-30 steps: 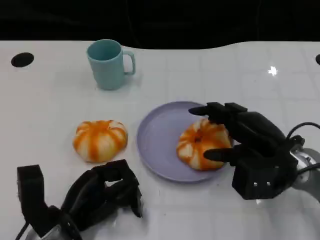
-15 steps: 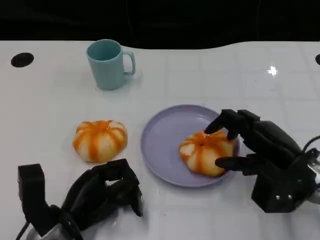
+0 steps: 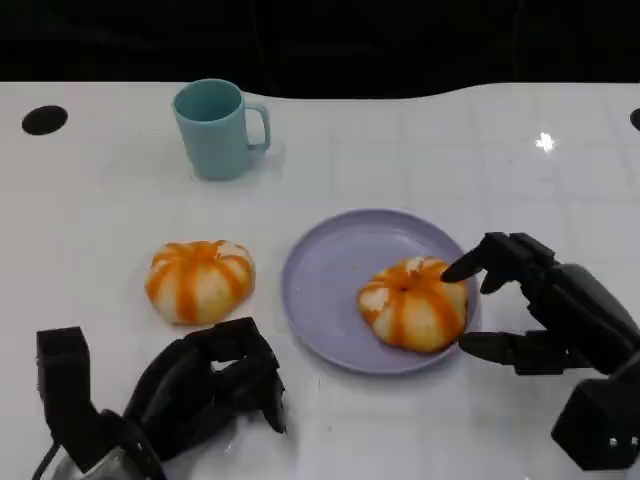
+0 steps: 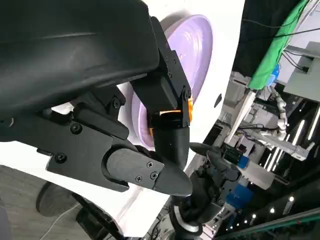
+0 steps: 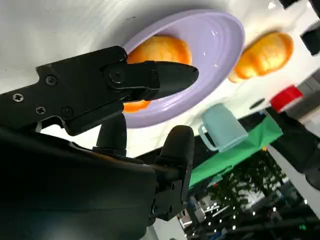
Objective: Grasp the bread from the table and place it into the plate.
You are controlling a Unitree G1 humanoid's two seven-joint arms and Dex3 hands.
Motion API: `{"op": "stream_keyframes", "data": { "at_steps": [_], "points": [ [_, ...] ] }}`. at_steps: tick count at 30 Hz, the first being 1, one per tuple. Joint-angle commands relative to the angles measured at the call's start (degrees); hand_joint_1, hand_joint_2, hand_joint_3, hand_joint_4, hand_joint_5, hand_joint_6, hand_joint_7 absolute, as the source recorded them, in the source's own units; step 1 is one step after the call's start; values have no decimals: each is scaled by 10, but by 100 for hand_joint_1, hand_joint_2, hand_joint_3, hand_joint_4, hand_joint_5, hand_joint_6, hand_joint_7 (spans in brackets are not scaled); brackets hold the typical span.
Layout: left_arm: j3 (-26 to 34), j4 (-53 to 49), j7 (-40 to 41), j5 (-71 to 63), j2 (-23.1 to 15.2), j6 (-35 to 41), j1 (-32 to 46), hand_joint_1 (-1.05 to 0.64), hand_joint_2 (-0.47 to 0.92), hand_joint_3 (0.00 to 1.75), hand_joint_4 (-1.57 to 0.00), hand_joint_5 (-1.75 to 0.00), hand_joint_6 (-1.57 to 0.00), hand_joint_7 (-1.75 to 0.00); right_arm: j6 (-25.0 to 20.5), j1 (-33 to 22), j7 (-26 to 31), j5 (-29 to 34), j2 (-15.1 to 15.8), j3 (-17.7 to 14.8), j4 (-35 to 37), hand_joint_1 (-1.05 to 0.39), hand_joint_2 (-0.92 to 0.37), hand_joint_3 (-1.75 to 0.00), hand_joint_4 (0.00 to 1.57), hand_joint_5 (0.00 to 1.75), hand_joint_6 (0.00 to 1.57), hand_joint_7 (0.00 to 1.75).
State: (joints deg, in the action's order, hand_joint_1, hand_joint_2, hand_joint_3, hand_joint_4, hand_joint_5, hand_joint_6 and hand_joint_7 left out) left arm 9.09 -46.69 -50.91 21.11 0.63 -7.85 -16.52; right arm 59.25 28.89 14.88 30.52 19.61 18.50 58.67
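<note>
Nearest the front edge of the table [image 3: 420,130], at its left corner, the left hand [image 3: 205,395] rests with its fingers curled inward and nothing in them; it is well apart from everything the task concerns. At the front right, the right hand [image 3: 545,315] sits just beside the plate [image 3: 320,285], its fingers spread wide around empty space, one fingertip near the top of the bread on the plate [image 3: 413,303] and another low beside it, neither plainly touching. It holds nothing. The right wrist view agrees: the fingers [image 5: 150,77] stand apart in front of the orange roll [image 5: 155,52], with a gap between them and the purple dish [image 5: 215,45].

So one piece of bread already lies inside the plate, toward its right side, resting on the plate's floor and within the rim. By my reading, that placing is done and the hand only has to clear away.

A little farther in, left of the plate and apart from it, a second bread [image 3: 200,280] sits on the bare table, untouched. If the task means every piece, this one is what is left, and it lies closer to the left hand.

Toward the far edge, left of centre, stands a teal mug [image 3: 215,128], upright, handle to the right, playing no part
</note>
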Motion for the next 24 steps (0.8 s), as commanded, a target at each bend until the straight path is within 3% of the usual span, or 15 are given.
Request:
{"op": "stream_keyframes", "data": {
  "at_steps": [1, 4, 8, 12, 14, 16, 24],
  "points": [
    [3, -2, 4, 0, -6, 2, 12, -68, 87, 0, -97, -143, -99, -99, 24, -23, -2, -21, 17, -19, -21, -79, -92, -40, 0, 175, 0, 132],
    [3, -2, 4, 0, -6, 5, 11, -69, 85, 0, -97, -142, -99, -99, 49, -43, -23, -60, 11, -35, -20, -76, -92, -35, 13, 175, 0, 165],
    [-1, 4, 10, -5, -7, 4, 13, -72, 85, 0, -99, -143, -100, -100, 61, -71, -77, -123, 4, -49, -31, -71, -92, -30, 43, 175, 23, 174],
    [0, 5, 10, -3, -7, 8, 14, -72, 85, 0, -99, -143, -100, -102, 57, -105, -147, -201, -10, -61, -53, -65, -92, -24, 71, 175, 57, 174],
    [1, 2, 6, -1, -8, 8, 12, -71, 85, 0, -99, -143, -99, -102, 54, -118, -175, -230, -18, -66, -61, -63, -92, -23, 78, 175, 67, 174],
    [2, 2, 5, -1, -9, 11, 11, -71, 85, 0, -99, -143, -100, -102, 45, -130, -208, -262, -29, -73, -69, -62, -92, -22, 92, 170, 86, 165],
    [2, 4, 1, 0, -12, 11, 12, -70, 86, 0, -100, -141, -99, -102, -35, -175, -312, -340, -51, -97, -119, -61, -92, -26, 126, 148, 121, 138]
  ]
}}
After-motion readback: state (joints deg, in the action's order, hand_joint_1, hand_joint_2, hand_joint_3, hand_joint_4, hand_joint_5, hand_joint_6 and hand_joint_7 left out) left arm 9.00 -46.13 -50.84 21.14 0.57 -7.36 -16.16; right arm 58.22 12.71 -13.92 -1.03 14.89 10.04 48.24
